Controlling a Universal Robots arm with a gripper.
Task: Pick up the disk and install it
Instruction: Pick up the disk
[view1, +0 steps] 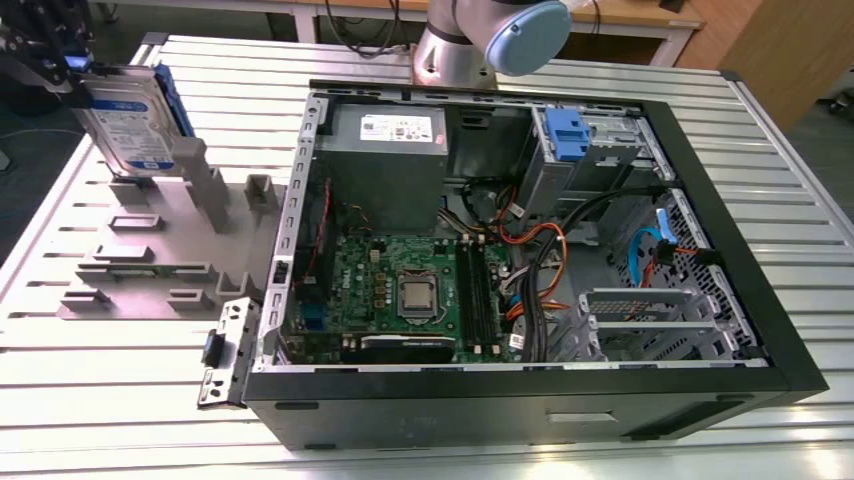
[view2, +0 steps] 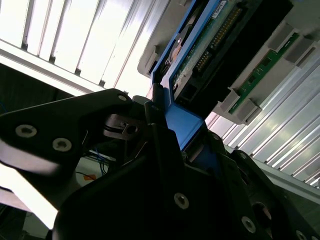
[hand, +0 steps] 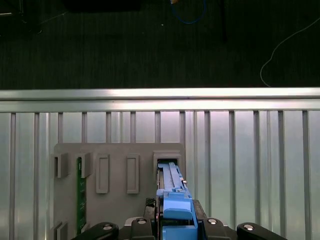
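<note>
Operator, your arm's claw (view1: 78, 82) is clamped on the top edge of the disk (view1: 130, 125). The disk stands upright in the grey rack (view1: 147, 250) on the slatted table (view1: 107, 400), at about ten o'clock from the open computer case (view1: 707, 200) in the exterior view.

In the first wrist view the blue frame (hand: 175, 202) around the disk runs from the claw down toward the rack's end slot (hand: 169, 161). You cannot tell from these views whether the lower edge is clear of that slot or sits in it. A green memory stick (hand: 79, 192) stands in another slot, well apart.

In the second wrist view the black fingers (view2: 162, 150) bear on the blue frame. The disk's green circuit board (view2: 192, 57) lies bare beyond them.

Expect the disk to be stiff and dense for its size, so it should hang true without flexing. Its metal faces look smooth and likely slippery, and the plastic frame probably gives the better bite. Treat it as fragile, since a knock or drop could harm it and the open board should not be pressed. The frame's edges, where you hold it now, look like the right place.

Inside the case, toward one o'clock, a blue latch (view1: 567, 135) sits on a metal bay.
</note>
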